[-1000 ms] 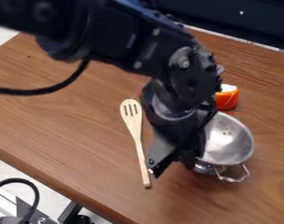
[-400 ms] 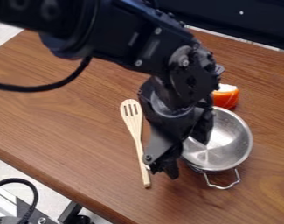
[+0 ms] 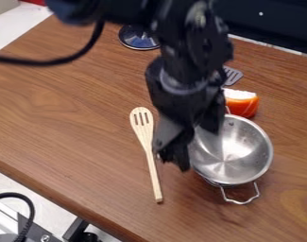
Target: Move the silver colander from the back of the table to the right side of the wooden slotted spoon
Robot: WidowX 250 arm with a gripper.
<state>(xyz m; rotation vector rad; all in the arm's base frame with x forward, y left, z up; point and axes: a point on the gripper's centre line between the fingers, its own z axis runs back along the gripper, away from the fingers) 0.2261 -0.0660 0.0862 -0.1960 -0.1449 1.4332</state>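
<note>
The black two-finger tool [image 3: 194, 147] hangs over the middle of the brown wood-grain bench [image 3: 67, 118], at the left side of a shiny round metal pot [image 3: 241, 158]. The tool is released: its two fingers stand apart, one over the inside of the pot and the other outside its left wall. Whether either finger touches the metal cannot be told. The pot sits upright on the bench with its mouth facing up, and a bent wire handle [image 3: 242, 201] juts from its near side. To the left of the tool lies a pale wooden slotted spatula [image 3: 149, 151], its broad slotted head toward the far side and its handle toward the near edge of the bench. Just behind the pot is an orange chunk with a white top [image 3: 244, 106], and beyond that shows the grey slotted head of another utensil [image 3: 233, 75], partly hidden by the arm. Farther back, left of the arm, lies a dark blue round object with a silvery rim [image 3: 136, 39]. A black cable [image 3: 85, 53] curves across the upper left.
</note>
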